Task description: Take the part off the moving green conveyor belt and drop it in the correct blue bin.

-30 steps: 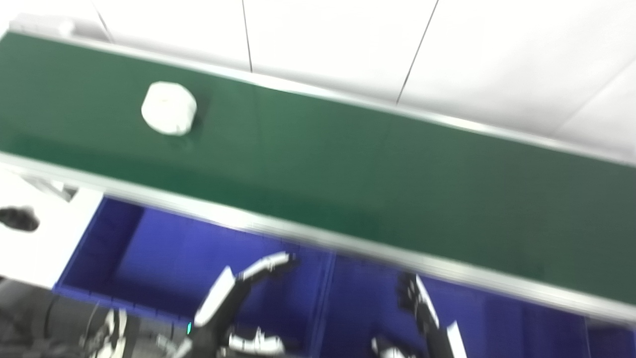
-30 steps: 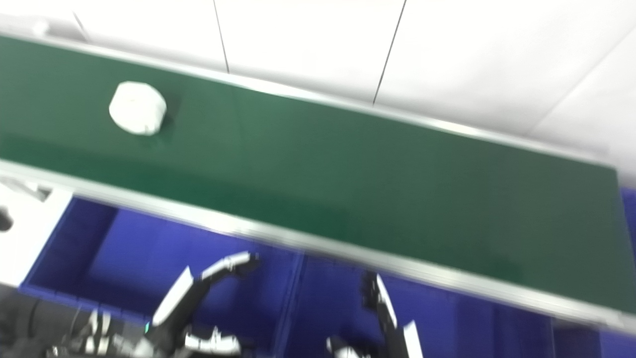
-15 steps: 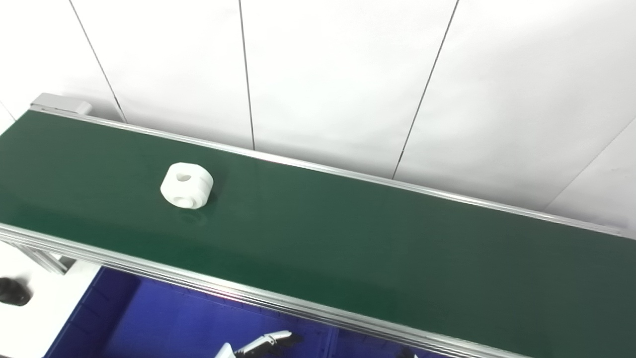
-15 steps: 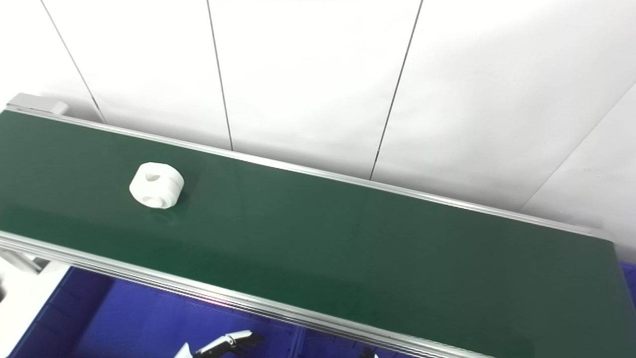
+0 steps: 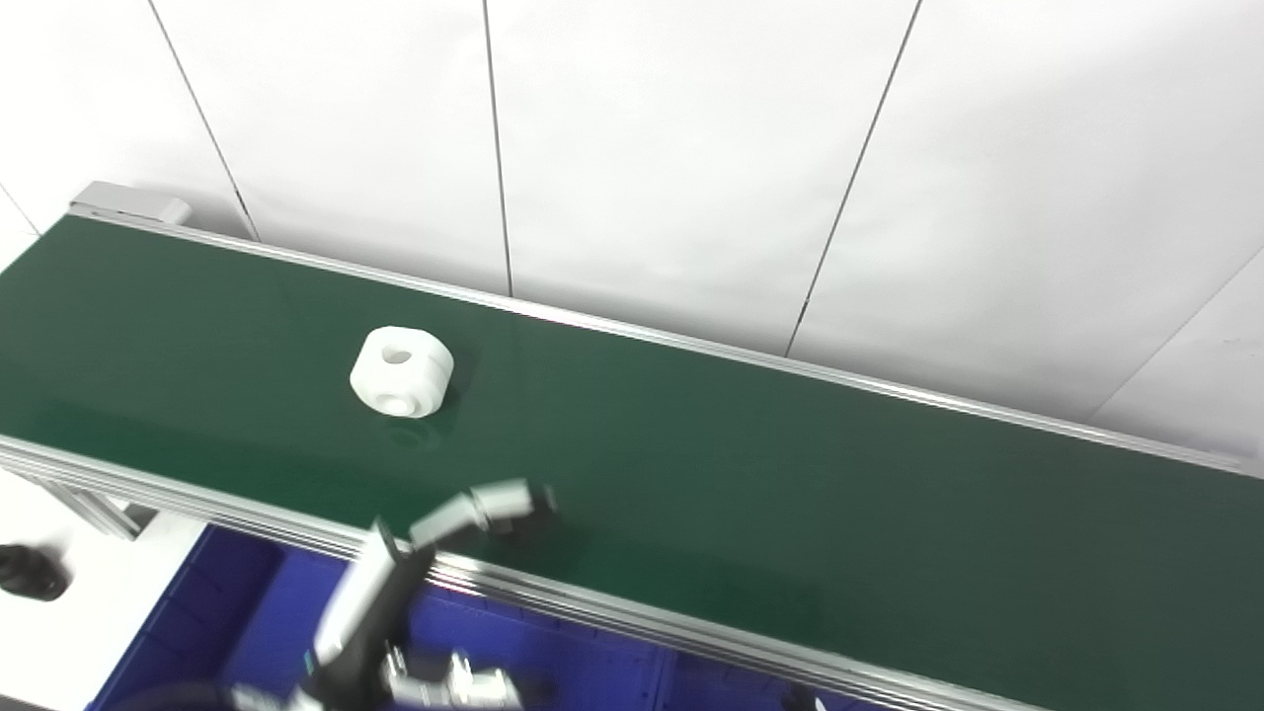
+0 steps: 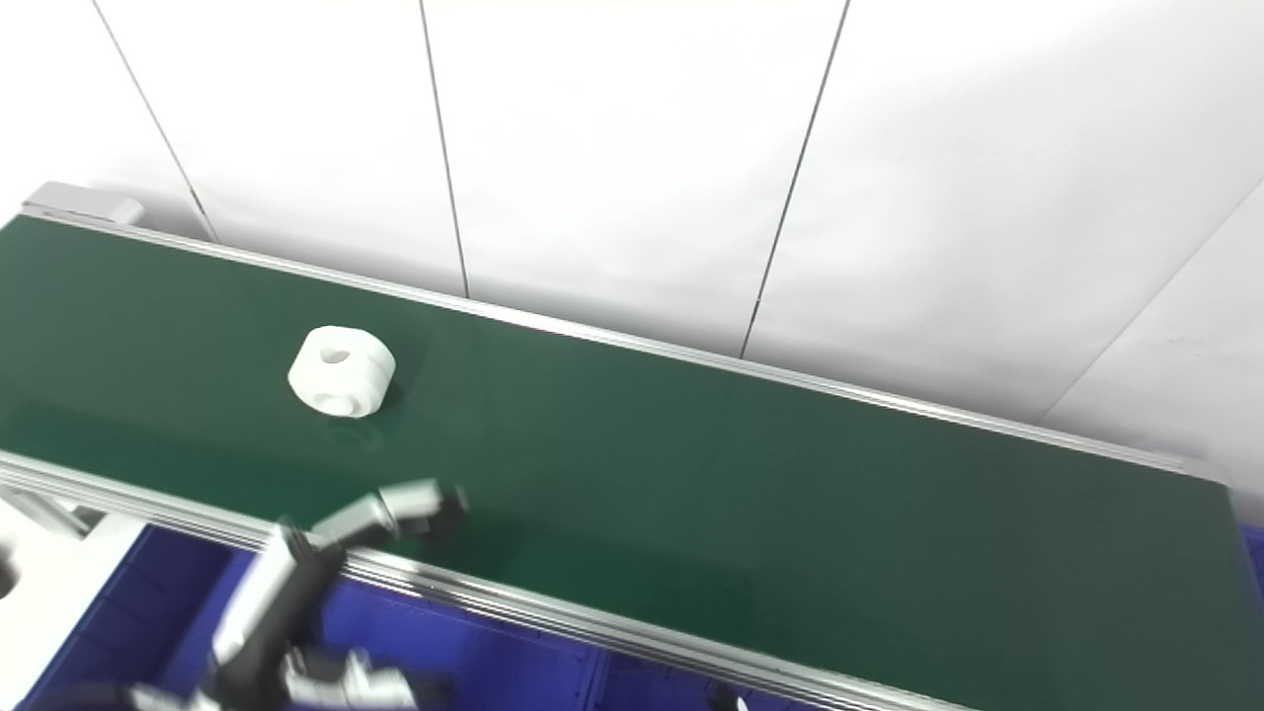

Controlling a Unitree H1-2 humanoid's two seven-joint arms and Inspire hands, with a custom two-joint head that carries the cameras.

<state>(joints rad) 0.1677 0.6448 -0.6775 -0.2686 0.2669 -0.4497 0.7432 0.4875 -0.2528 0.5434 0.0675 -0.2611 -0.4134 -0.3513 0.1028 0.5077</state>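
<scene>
Over the near rail of the green conveyor belt (image 5: 750, 494), the left hand (image 5: 434, 553) is reaching empty, fingers spread, toward the white ring-shaped part (image 5: 402, 371) riding on the far-left stretch, while the right hand is sitting mostly out of view.

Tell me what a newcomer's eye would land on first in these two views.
The white part stands out first, a chunky ring-like piece with a hole, alone on the left stretch of the green conveyor belt. Next comes the left hand, blurred, holding nothing, reaching up over the belt's near rail, below and right of the part and apart from it. Under the rail shows a blue bin.
</scene>
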